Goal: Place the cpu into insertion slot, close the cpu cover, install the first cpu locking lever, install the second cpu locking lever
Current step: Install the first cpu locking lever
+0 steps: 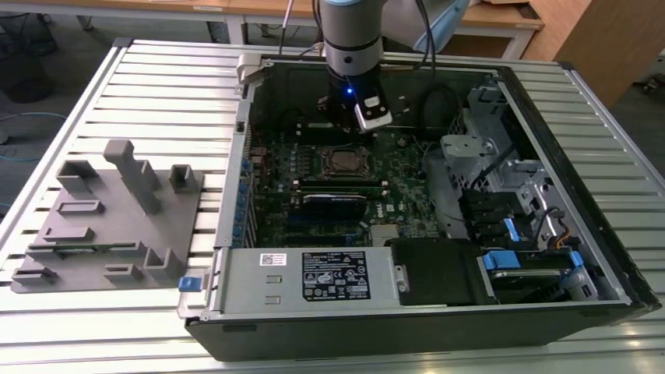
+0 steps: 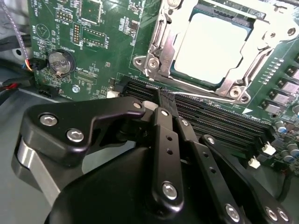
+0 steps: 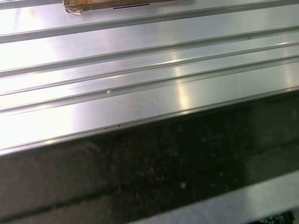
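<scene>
The arm reaches down into the open computer case [image 1: 582,257], which lies on the ribbed metal counter [image 1: 156,86]. In the second wrist view the gripper [image 2: 164,100] hangs just above the long black memory slots [image 2: 219,121], its two black fingers [image 2: 163,116] pressed together with nothing between them. Just beyond it, on the green circuit board [image 2: 112,42], the cpu [image 2: 210,46] sits in the insertion slot [image 2: 183,77]. The cpu cover [image 2: 175,28] lies flat around the pale chip, as far as I can judge from this angle. A round coin battery [image 2: 60,61] sits farther off on the board. In the exterior view, a grey holder block [image 1: 109,214] stands on the counter beside the case, on the exterior view's left.
</scene>
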Motion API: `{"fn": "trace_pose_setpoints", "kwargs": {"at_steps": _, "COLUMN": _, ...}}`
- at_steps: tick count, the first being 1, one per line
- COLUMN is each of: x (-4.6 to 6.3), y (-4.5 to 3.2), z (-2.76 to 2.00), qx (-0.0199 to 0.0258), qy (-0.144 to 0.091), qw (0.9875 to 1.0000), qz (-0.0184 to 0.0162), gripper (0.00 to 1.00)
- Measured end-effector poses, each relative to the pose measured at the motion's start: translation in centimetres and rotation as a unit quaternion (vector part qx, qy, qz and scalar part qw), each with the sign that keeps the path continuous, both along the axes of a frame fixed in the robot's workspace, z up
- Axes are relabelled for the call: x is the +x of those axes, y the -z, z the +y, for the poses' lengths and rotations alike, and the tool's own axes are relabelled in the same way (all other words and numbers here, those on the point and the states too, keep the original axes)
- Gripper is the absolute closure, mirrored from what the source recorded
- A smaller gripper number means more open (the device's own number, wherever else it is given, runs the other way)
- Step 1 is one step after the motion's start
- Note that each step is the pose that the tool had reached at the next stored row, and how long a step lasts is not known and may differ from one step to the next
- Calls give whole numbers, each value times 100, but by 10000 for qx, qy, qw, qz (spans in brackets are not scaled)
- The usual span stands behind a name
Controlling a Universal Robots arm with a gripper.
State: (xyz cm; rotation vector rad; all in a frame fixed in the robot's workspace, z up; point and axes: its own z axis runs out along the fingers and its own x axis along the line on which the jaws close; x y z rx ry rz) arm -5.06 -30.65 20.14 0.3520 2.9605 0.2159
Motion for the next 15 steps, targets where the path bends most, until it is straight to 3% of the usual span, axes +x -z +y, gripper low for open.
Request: {"fn": "trace_pose_setpoints", "kwargs": {"at_steps": 15, "x": -77, "y": 22, "z": -9, "qx": -2, "qy": 0, "qw": 10000, "qz": -37, "gripper": 89}}
